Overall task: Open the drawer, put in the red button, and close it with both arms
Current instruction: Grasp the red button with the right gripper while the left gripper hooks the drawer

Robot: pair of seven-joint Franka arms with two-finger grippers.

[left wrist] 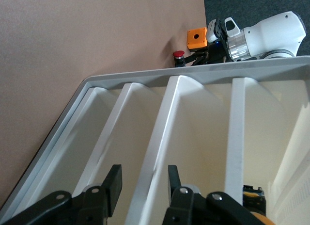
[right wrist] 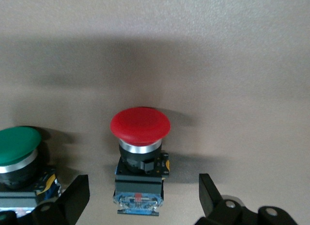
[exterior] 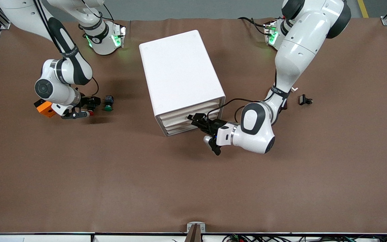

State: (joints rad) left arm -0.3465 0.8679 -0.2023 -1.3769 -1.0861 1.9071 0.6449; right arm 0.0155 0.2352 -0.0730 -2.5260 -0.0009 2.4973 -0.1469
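The white cabinet stands mid-table with its stacked drawer fronts shut, facing the front camera. My left gripper is open at those fronts. In the left wrist view its jaws straddle one white drawer front rib without closing on it. The red button sits on the table toward the right arm's end. My right gripper is open, low over the table. In the right wrist view its jaws stand either side of the red button's dark body, apart from it.
A green-capped button stands right beside the red one, toward the cabinet, also in the right wrist view. An orange block sits by the right wrist. A small black part lies toward the left arm's end.
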